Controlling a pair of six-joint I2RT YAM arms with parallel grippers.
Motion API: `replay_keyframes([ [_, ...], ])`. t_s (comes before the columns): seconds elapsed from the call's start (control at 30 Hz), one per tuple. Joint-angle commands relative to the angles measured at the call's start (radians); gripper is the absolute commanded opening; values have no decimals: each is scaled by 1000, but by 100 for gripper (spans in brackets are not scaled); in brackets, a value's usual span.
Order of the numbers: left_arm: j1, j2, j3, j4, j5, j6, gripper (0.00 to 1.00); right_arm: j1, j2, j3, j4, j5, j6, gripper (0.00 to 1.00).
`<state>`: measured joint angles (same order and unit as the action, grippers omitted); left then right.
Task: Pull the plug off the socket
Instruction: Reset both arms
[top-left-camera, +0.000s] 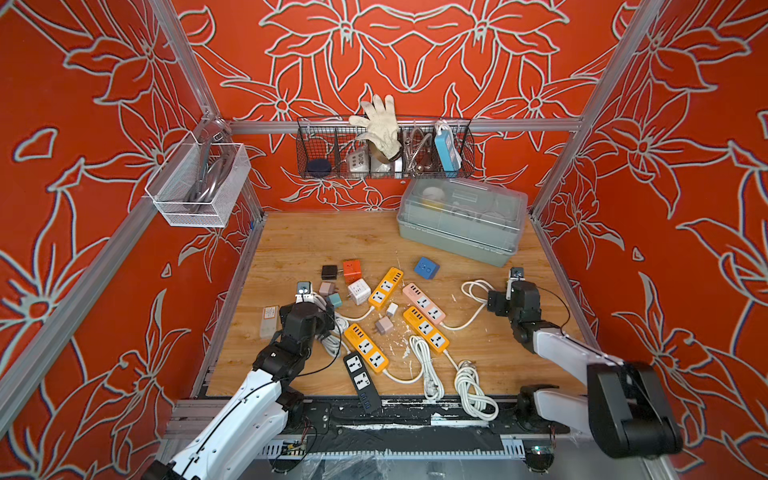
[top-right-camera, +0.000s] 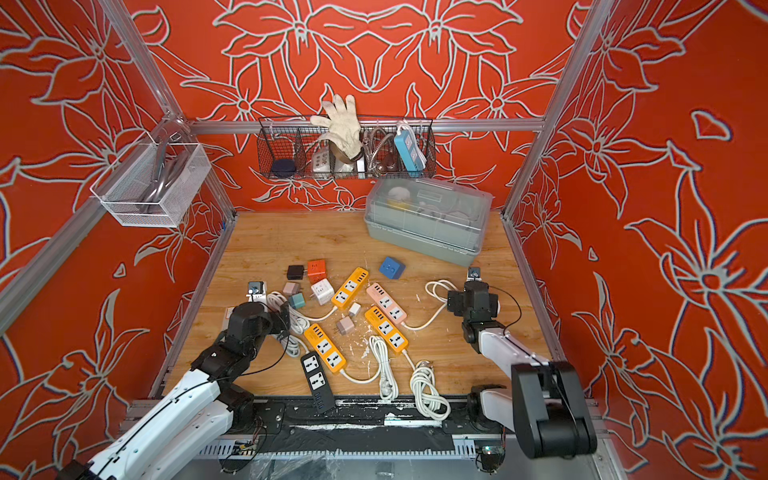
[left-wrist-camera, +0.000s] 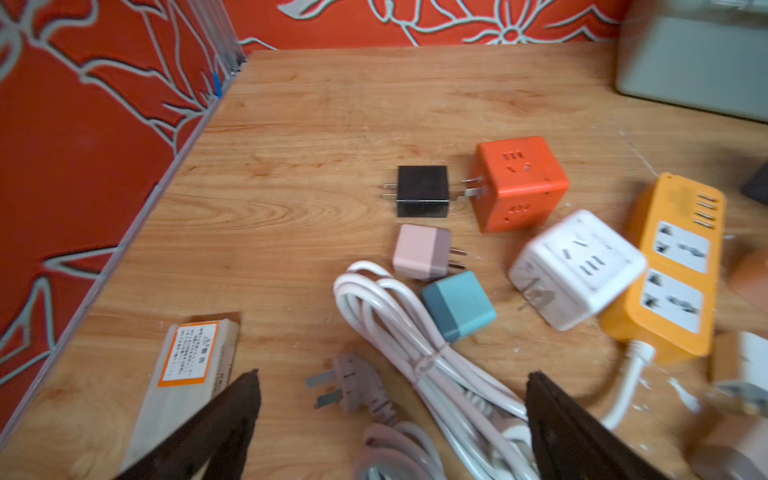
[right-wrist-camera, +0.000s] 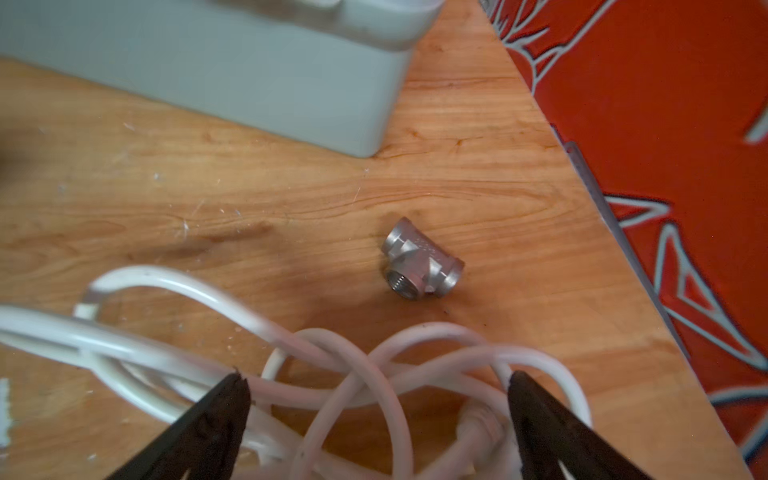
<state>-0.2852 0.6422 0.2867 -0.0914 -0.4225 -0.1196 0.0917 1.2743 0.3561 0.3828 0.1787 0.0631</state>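
My left gripper (left-wrist-camera: 395, 388) hangs wide open and empty over a white cord (left-wrist-camera: 415, 353) and a grey plug (left-wrist-camera: 347, 384), which lies loose on the table (left-wrist-camera: 291, 124). My right gripper (right-wrist-camera: 378, 384) gapes just as wide, holding nothing, above a coil (right-wrist-camera: 199, 289). Further out, strips (top-left-camera: 386, 287) and cubes (top-left-camera: 358, 291) sit mid-table. I cannot tell which plug is seated in a socket. Farthest is the box (top-left-camera: 461, 232).

- Tabletop (left-wrist-camera: 316, 124): wood grain, matt, scuffed with white flecks
- Pipe tee (right-wrist-camera: 422, 264): shiny silver metal
- White cable (left-wrist-camera: 399, 328): smooth glossy plastic
- Glove (top-left-camera: 380, 122): rough white cloth
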Motion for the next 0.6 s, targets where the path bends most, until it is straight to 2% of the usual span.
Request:
replay_keyframes([
  [0.0,101,0,-82,290,81,60,98,-43,113,-85,477,-103,-83,100],
  [0.03,143,23,-95,327,146,64,98,-60,170,-105,610,-96,-59,100],
  [0.1,213,115,-113,454,212,44,98,-69,115,-58,425,-91,-52,100],
  [0.13,243,177,-115,515,263,47,98,-69,154,-73,515,-89,-52,100],
  [0.17,263,267,-114,600,296,41,98,-67,156,-70,523,-79,-49,100],
  [0.2,270,355,-96,665,308,45,98,-67,121,-41,402,-59,-41,100],
  [0.27,271,513,-40,736,363,111,98,-64,148,-53,474,-62,-52,100],
  [0.3,275,574,-6,756,381,135,98,-63,140,-45,448,-60,-54,100],
  [0.4,324,780,-24,969,424,100,98,-58,135,-35,416,-59,-59,100],
  [0.43,335,761,11,866,438,94,97,-58,129,-36,405,-60,-56,100],
  [0.57,338,761,22,861,434,95,98,-58,135,-35,417,-59,-59,100],
])
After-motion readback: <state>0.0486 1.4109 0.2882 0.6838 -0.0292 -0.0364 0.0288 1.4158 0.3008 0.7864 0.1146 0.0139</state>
